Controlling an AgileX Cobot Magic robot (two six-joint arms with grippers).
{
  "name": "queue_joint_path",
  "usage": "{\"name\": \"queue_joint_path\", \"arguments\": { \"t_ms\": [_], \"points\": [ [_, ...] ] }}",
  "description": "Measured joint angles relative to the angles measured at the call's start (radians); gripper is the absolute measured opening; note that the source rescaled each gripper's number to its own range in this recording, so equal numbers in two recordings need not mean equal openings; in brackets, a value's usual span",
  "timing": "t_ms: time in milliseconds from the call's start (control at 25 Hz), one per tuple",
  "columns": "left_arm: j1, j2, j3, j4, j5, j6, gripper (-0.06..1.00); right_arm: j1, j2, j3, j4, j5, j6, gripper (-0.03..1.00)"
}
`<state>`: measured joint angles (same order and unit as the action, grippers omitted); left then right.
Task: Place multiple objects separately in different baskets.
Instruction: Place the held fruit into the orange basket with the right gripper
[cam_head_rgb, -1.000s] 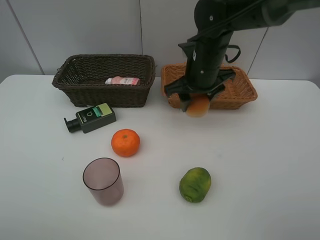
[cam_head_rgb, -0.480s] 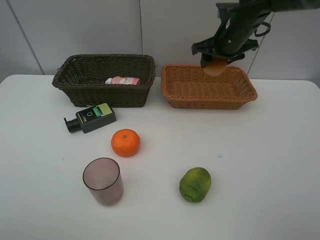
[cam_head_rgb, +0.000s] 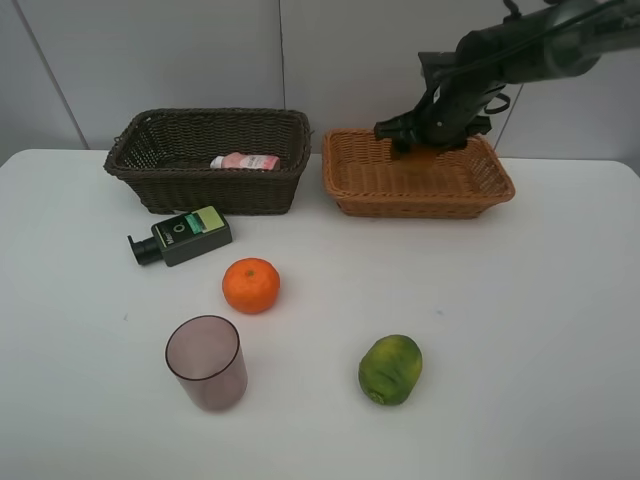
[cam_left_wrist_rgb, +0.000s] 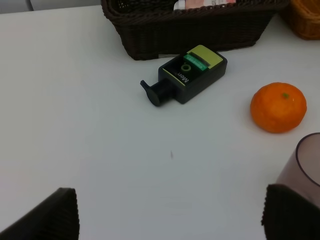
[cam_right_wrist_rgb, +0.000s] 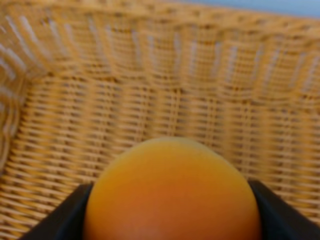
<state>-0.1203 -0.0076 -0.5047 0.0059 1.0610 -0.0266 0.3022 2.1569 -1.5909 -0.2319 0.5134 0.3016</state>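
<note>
exterior high, baskets: we've got the dark basket (cam_head_rgb: 205, 190) at 11 o'clock on the table (cam_head_rgb: 540, 330) and the tan basket (cam_head_rgb: 420, 205) at 1 o'clock, side by side.
exterior high, done so far: only the pink bottle (cam_head_rgb: 245, 161) lies inside the dark basket.
exterior high, not sorted yet: the pump bottle (cam_head_rgb: 185, 236) is on its side at 10 o'clock, just in front of the dark basket. The orange (cam_head_rgb: 251, 285) is near the middle, the cup (cam_head_rgb: 206, 362) stands upright at 7 o'clock, and the green fruit (cam_head_rgb: 390, 369) is at 5 o'clock. All four sit on the table.
exterior high, right end effector (cam_head_rgb: 432, 140): it's over the tan basket, toward its 12 o'clock edge.
left wrist, left end effector (cam_left_wrist_rgb: 169, 200): jaws wide apart with nothing in them, hanging over bare table near the cup and orange.
right wrist, red-yellow fruit (cam_right_wrist_rgb: 172, 195): clamped in the right end effector, low inside the tan basket. We can't tell if it touches the weave.
progress: we reckon one thing is in, a second is about ready to drop, and four are left.
</note>
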Motion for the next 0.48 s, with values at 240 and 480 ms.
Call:
{"name": "queue_joint_path", "arguments": {
  "t_ms": [240,480],
  "points": [
    [0.0,0.0,0.0,0.0,0.0,0.0,0.95,0.0,0.044,0.0,0.0,-0.006,0.0,0.19],
    [0.0,0.0,0.0,0.0,0.0,0.0,0.95,0.0,0.044,0.0,-0.001,-0.016,0.0,0.64]
  ]
}}
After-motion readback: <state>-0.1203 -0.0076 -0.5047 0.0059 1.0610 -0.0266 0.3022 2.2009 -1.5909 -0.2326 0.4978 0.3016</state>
